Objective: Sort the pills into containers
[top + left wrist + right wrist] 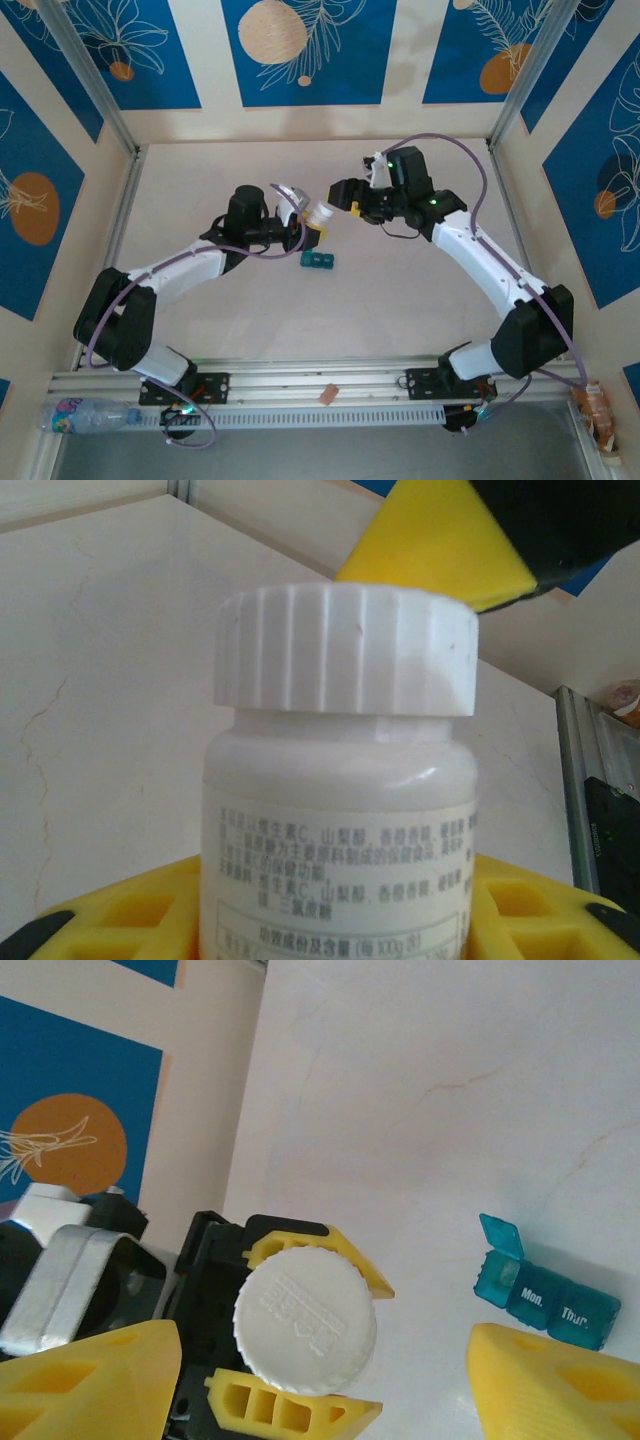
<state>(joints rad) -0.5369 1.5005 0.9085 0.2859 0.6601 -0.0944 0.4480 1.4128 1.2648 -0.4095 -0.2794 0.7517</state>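
The containers [317, 261] [547, 1298] are a small strip of see-through teal plastic, three square compartments joined in a row. The strip lies flat on the pale counter [200, 190], near its middle, with its long side running roughly left to right in the top view. In the right wrist view the lid [500, 1235] of one end compartment stands hinged up and open. The other two are closed, their tops printed "Mon." and "Thur." What lies inside the open compartment cannot be told.

Lab cell — alu frame [95, 85], printed panels [300, 50]
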